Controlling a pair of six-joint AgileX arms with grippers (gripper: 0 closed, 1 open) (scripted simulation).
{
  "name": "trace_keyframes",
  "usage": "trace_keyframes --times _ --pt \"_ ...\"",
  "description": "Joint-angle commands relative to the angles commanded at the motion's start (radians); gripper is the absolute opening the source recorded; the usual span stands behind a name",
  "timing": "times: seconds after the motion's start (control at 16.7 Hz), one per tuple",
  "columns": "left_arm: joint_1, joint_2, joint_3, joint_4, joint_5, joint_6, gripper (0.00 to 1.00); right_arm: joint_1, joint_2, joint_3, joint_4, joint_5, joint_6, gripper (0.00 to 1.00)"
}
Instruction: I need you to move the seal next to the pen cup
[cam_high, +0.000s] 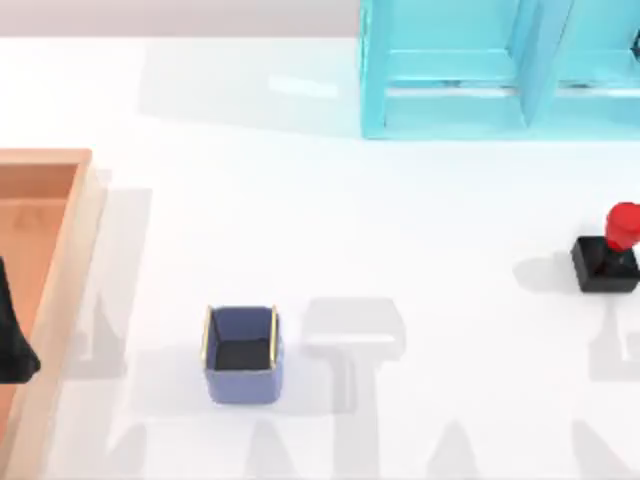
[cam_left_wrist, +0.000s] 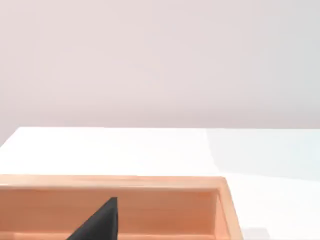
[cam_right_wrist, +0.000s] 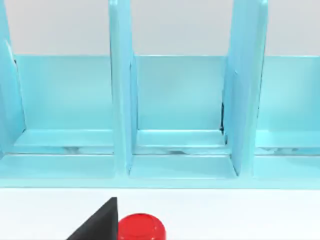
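Observation:
The seal, a black square block with a glossy red knob, stands on the white table near the right edge. Its red knob shows close in the right wrist view, beside a dark part of my right gripper. The pen cup, a blue-purple square box with yellowish trim and a dark inside, stands upright left of centre near the front, far from the seal. My left gripper hangs over the wooden tray at the far left, and a dark part of it shows in the left wrist view.
A large orange-brown wooden tray lies along the left edge. A light-blue shelf with upright dividers stands at the back right, behind the seal. White tabletop stretches between the cup and the seal.

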Motion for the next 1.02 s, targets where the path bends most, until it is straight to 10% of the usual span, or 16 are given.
trace_keyframes --times 0.42,1.02 --pt "0.0 0.0 0.0 0.0 0.0 0.0 1.0 0.008 0.156 0.156 -0.131 0.003 0.012 1.0" --pt "0.0 0.0 0.0 0.0 0.0 0.0 1.0 0.061 1.143 1.013 -0.783 -0.002 0.07 1.0"
